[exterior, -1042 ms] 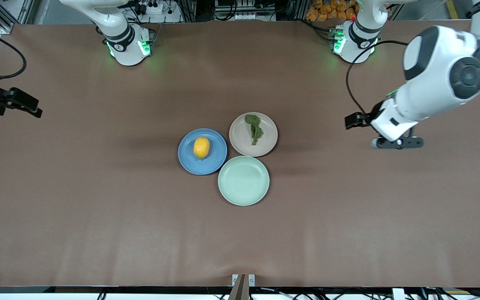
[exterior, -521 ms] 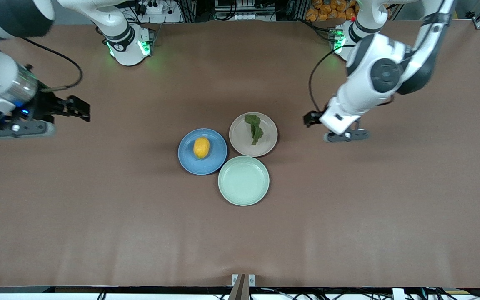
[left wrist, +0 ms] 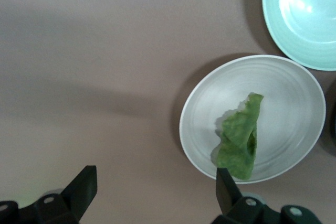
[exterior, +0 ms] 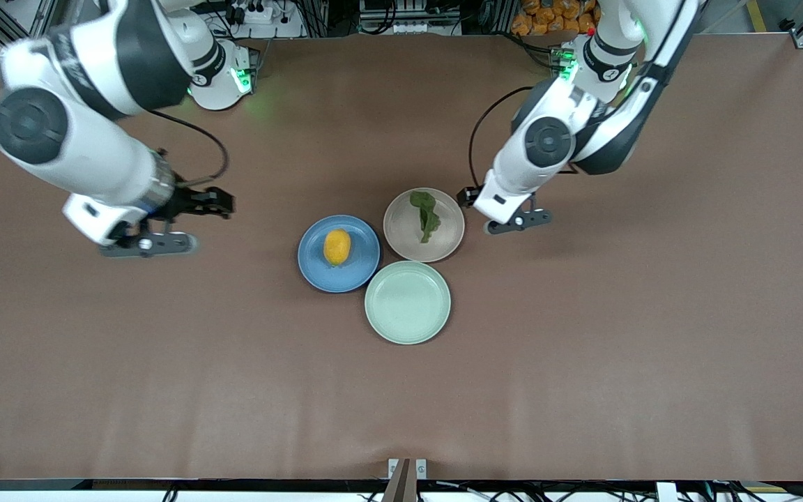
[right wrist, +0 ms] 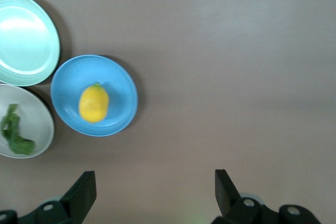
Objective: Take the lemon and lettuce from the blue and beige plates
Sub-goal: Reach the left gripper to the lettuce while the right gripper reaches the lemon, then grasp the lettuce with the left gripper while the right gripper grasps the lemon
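A yellow lemon (exterior: pixel 337 247) lies on the blue plate (exterior: pixel 358 268). A green lettuce leaf (exterior: pixel 426 215) lies on the beige plate (exterior: pixel 401 233). My left gripper (exterior: pixel 517 222) is open and empty over the table, just beside the beige plate toward the left arm's end. The left wrist view shows the lettuce (left wrist: pixel 239 142) on the beige plate (left wrist: pixel 205 114) by one open finger (left wrist: pixel 224 184). My right gripper (exterior: pixel 147 244) is open and empty over bare table, well off the blue plate toward the right arm's end. The right wrist view shows the lemon (right wrist: pixel 94 103) on the blue plate (right wrist: pixel 119 85).
An empty pale green plate (exterior: pixel 408 302) touches both other plates, nearer to the front camera. It also shows in the left wrist view (left wrist: pixel 302 17) and the right wrist view (right wrist: pixel 23 38). Brown table (exterior: pixel 583 348) lies all round the plates.
Both arms have swung in from the table's ends toward the plates. The left gripper now hangs beside the beige plate. The lemon, lettuce and plates have not moved.
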Robot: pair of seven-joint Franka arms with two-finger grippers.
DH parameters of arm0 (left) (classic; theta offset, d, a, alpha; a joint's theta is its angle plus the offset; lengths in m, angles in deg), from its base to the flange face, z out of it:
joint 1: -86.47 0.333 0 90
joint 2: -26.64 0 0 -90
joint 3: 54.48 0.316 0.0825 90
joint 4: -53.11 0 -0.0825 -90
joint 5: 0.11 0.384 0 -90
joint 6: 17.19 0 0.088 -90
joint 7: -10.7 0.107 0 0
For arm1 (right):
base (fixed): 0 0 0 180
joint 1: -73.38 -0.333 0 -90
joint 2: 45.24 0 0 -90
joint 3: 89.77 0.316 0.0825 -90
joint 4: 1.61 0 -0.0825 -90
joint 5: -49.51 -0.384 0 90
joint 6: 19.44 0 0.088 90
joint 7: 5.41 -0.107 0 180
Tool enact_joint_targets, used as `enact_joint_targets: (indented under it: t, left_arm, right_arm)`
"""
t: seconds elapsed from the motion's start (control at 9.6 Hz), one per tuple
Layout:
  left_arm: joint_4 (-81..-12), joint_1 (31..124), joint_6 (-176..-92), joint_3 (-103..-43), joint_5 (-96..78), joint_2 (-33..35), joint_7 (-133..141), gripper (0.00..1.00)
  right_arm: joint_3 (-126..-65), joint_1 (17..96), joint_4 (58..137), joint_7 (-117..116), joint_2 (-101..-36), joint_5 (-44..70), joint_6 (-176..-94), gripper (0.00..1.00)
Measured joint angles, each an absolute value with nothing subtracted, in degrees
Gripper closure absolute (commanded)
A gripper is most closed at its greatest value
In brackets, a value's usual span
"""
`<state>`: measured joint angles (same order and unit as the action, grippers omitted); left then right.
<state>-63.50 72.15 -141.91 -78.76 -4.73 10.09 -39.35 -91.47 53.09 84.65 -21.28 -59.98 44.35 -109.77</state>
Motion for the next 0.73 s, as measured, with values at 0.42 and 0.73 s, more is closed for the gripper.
enact_joint_targets:
  t: [0.42,0.73]
  left_arm:
    - [-61.0,66.3,-145.8,-78.8,-0.1,1.3,-52.8,0.0]
    - [-57.9,63.7,-148.0,-78.6,1.1,-4.4,-58.5,0.0]
  right_arm:
    - [-91.5,50.2,86.1,-25.0,-64.6,42.9,-116.8,0.0]
    - [-91.5,47.4,91.1,-31.3,-65.3,42.8,-123.6,0.0]
